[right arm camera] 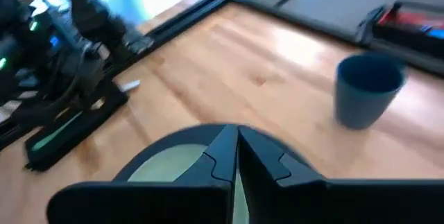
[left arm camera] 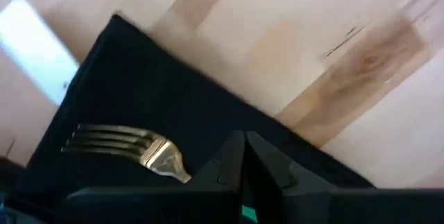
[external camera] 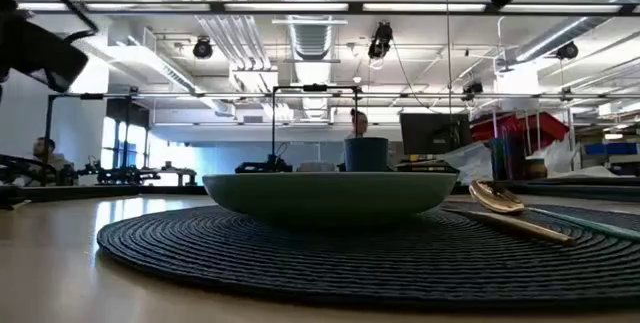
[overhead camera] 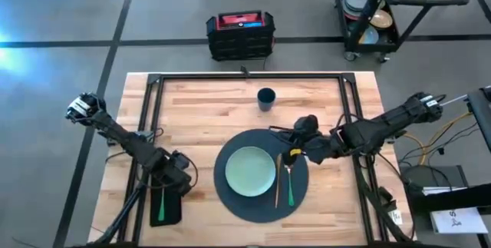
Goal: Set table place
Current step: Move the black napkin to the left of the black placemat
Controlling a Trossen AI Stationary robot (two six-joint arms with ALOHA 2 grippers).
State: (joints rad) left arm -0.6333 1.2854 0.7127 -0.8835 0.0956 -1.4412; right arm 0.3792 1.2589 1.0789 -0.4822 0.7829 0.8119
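The placemat (overhead camera: 261,175) with plate (overhead camera: 250,171) sits at the worktop's (overhead camera: 199,110) near edge, open wood behind. The right gripper (overhead camera: 292,157), fingers together, hovers over it; the left gripper (overhead camera: 170,190), fingers pinched, meets the fork (left arm camera: 128,148) on the near-left napkin (overhead camera: 166,208).

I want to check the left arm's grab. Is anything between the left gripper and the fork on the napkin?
Nothing visible. The left gripper sits directly over the fork handle on the black napkin, fingers together. The right gripper hangs over the placemat.
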